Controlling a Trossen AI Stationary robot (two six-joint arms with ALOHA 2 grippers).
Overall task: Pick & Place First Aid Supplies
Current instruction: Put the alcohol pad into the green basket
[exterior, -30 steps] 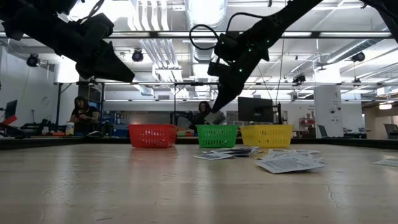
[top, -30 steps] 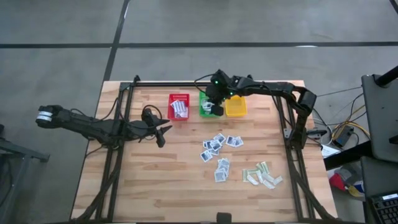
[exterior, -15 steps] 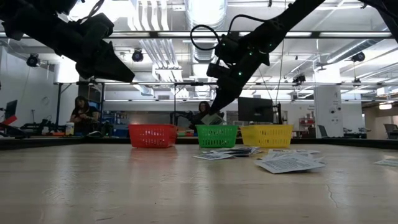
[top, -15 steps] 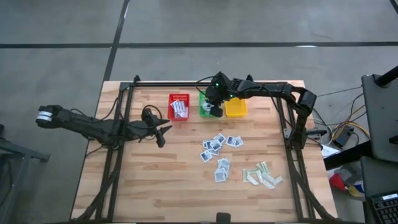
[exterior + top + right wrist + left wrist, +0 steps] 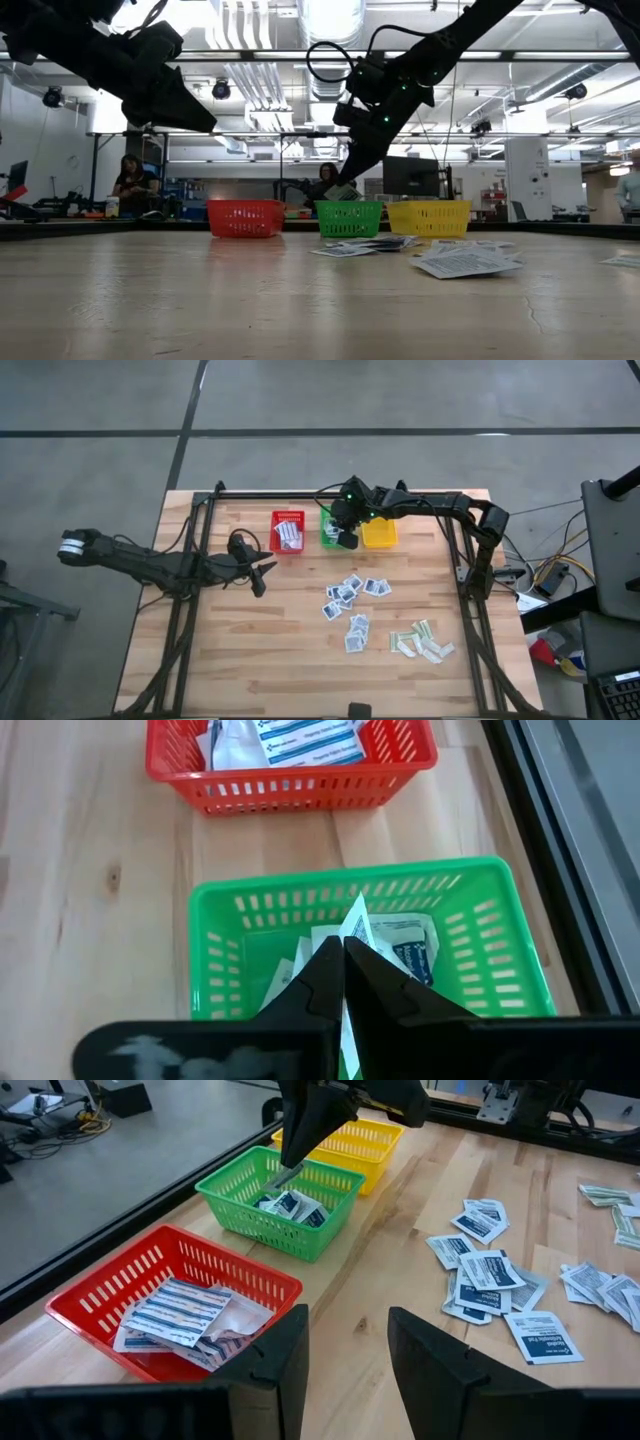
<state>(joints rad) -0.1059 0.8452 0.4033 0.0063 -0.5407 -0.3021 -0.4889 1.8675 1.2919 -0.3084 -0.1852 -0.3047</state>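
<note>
The right gripper hangs over the green basket, its two dark fingers pressed together on a thin white packet held edge-up — the packet's pointed corner sticks out past the fingertips, above the basket's inside. Under it, in the green basket, lie more small square white-and-blue packets. Just beside the green basket on one side stands the red basket, holding oblong white packets with blue stripes; on the other side, touching it, stands the yellow basket.

On the wooden table, in front of the green basket and well apart from it, a loose scatter of square white-blue packets lies flat, some overlapping. Farther from the basket, toward the table's right corner, lie the pale green-beige strips.

The left gripper waits beyond the red basket — away from the green one, well above bare wood, fingers spread and empty.
</note>
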